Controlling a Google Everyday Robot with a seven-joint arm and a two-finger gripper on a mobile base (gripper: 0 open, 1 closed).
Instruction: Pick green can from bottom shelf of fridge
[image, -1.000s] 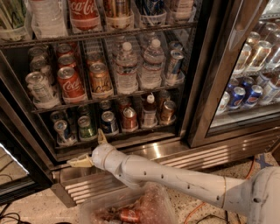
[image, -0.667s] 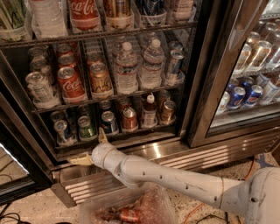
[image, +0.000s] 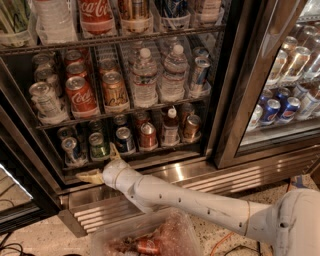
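The green can (image: 98, 145) stands upright on the bottom shelf (image: 165, 152) of the fridge (image: 227, 100), second from the left in a row of short cans. My gripper (image: 101, 163) is open and empty, just below and in front of the green can at the shelf's front edge. One finger (image: 114, 150) points up beside the can's right side. The other finger (image: 89, 176) points left, below the shelf. The white arm (image: 200, 205) reaches in from the lower right.
On the bottom shelf a blue-and-silver can (image: 71, 150) stands left of the green can, with a dark blue can (image: 123, 140), a red can (image: 147, 135), a small bottle (image: 171, 127) and a copper can (image: 191, 127) to its right. The ribbed steel base (image: 165, 185) lies below. A plastic bin (image: 145, 237) sits on the floor.
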